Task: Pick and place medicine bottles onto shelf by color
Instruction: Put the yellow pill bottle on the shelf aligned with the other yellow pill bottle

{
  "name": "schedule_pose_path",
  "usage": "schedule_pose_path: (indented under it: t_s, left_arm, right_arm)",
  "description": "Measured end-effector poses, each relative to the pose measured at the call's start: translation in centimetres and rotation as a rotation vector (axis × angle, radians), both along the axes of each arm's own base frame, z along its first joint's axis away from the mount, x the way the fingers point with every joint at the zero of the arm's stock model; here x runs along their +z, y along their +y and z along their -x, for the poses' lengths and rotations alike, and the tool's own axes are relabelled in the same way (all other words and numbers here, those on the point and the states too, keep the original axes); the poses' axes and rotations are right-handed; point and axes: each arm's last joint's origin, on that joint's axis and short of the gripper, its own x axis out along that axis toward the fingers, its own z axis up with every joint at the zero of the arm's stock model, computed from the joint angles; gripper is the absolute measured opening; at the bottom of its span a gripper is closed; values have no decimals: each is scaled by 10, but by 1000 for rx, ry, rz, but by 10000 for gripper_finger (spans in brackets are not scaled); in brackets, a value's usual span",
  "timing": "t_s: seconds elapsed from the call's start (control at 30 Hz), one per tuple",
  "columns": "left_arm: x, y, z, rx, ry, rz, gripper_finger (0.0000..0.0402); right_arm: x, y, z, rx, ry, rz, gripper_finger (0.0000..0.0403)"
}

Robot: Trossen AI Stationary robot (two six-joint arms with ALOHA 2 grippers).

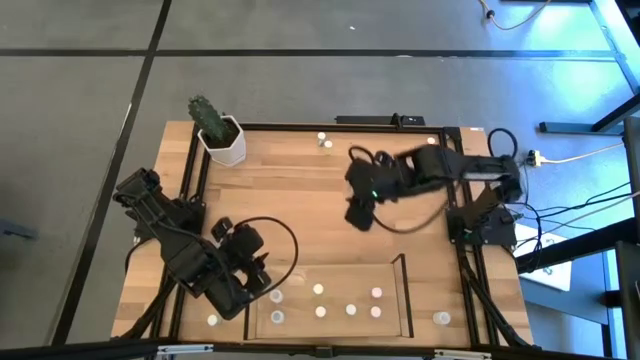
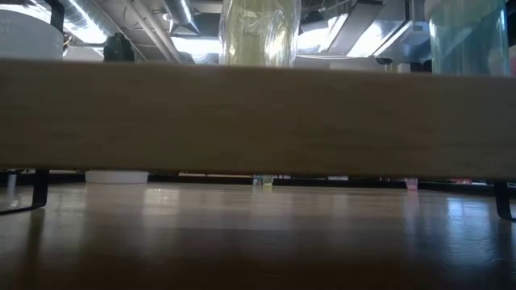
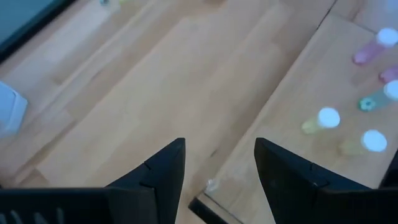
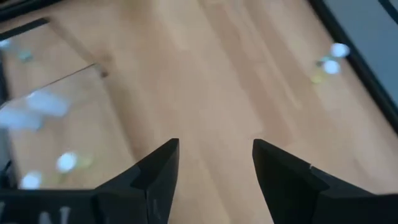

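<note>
Pale-wood bench [image 1: 300, 200] carries the shelf [image 1: 405, 292] at the near edge, with about seven medicine bottles [image 1: 318, 290] standing in it. Two more bottles sit by the far edge, and one at each near corner outside the shelf. Left gripper [image 1: 262, 272] hovers at the shelf's left end, fingers [image 3: 163, 171] open, empty. Right gripper [image 1: 357, 214] over bench middle, fingers [image 4: 158, 168] apart, nothing held. Cactus pot [image 1: 222, 140] at far left corner.

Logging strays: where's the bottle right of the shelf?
High view: the lone bottle stands on the table's near right corner, just outside the shelf right wall, apart from it.
</note>
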Motion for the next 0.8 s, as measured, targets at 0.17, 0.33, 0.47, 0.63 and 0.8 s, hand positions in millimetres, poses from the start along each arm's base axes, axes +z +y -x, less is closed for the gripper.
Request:
schedule_pose_path:
  t_s: [0.17,0.33,0.47,0.63,0.8]
  left_arm:
    - [2,2,-1,3,-54,-63,186]
    - [10,11,1,9,-106,-109,186]
    - [24,30,3,63,-173,-123,187]
    - [42,62,8,160,-242,-107,187]
    - [53,90,11,243,-269,-100,186]
  right_arm:
    - [-15,-23,-18,-54,53,19,207]
    - [-39,-43,-43,-63,115,52,207]
    - [-57,-65,-63,-35,145,96,207]
    - [-72,-105,-73,-11,170,15,207]
    - [-90,-152,-76,-71,183,-143,207]
